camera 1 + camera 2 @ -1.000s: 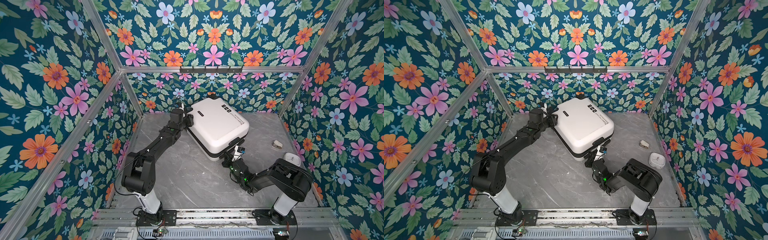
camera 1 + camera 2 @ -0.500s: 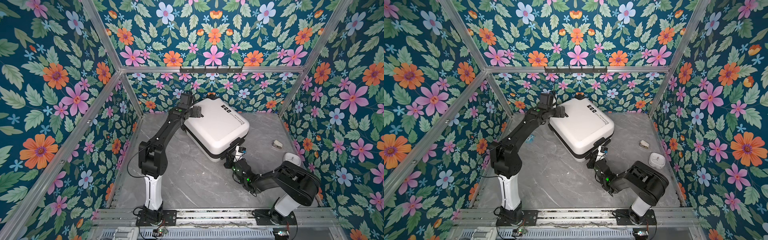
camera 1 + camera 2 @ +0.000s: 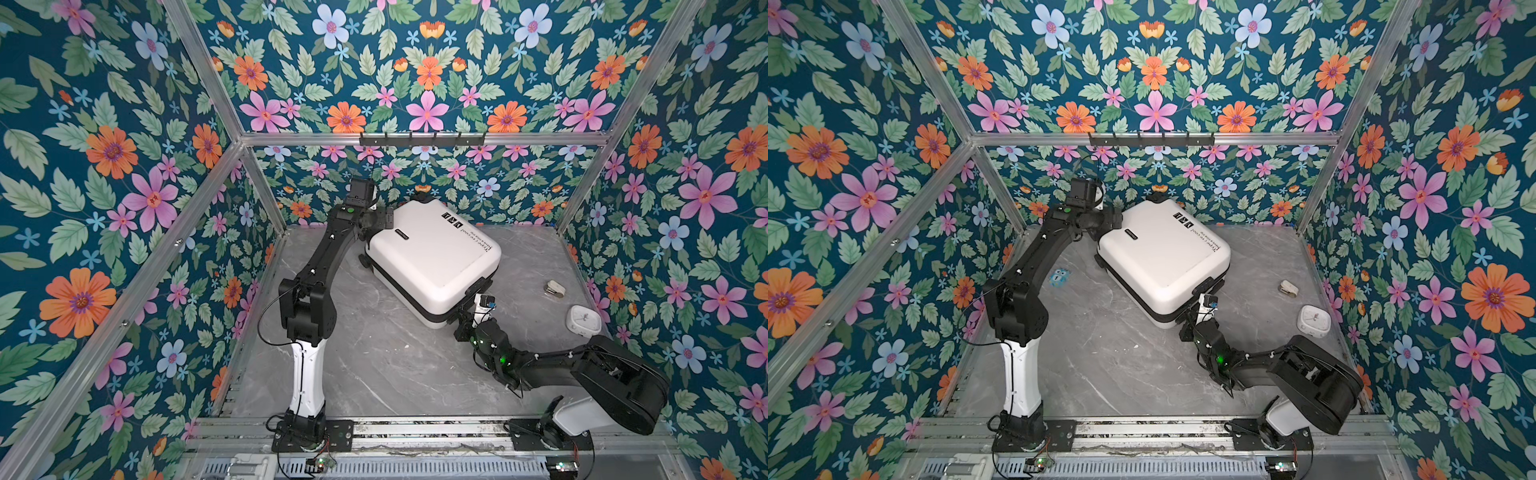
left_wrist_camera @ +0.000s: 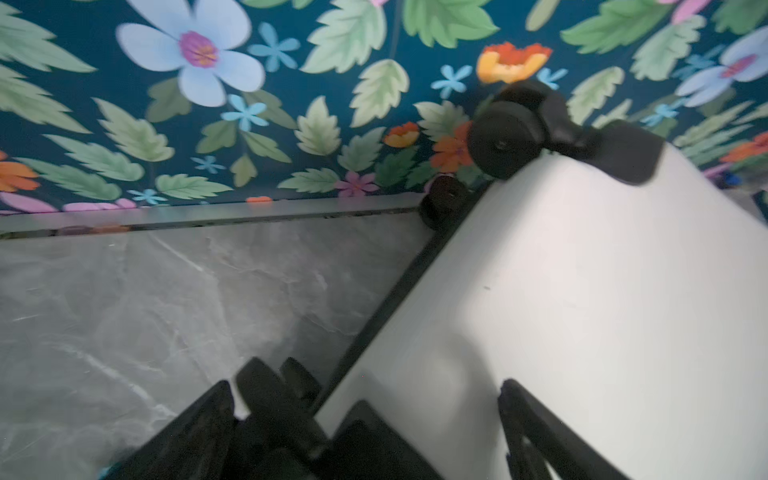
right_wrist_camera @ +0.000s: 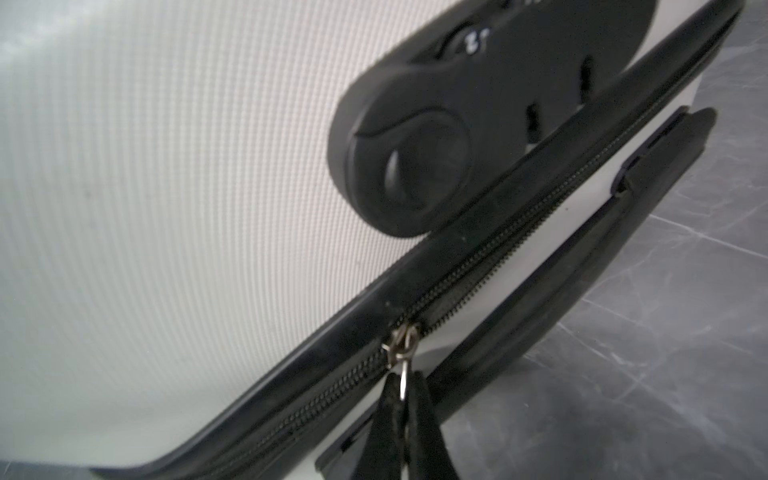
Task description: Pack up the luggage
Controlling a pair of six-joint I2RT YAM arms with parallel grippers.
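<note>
- The luggage lies flat with its lid down on the gray desk, turned at an angle, its wheels near the back wall.
- The left gripper is spread wide at the wheel-end corner, one finger over the white shell and the other off its edge, holding nothing.
- The right gripper is pinched together on the zipper pull, just beside the black lock.
</note>
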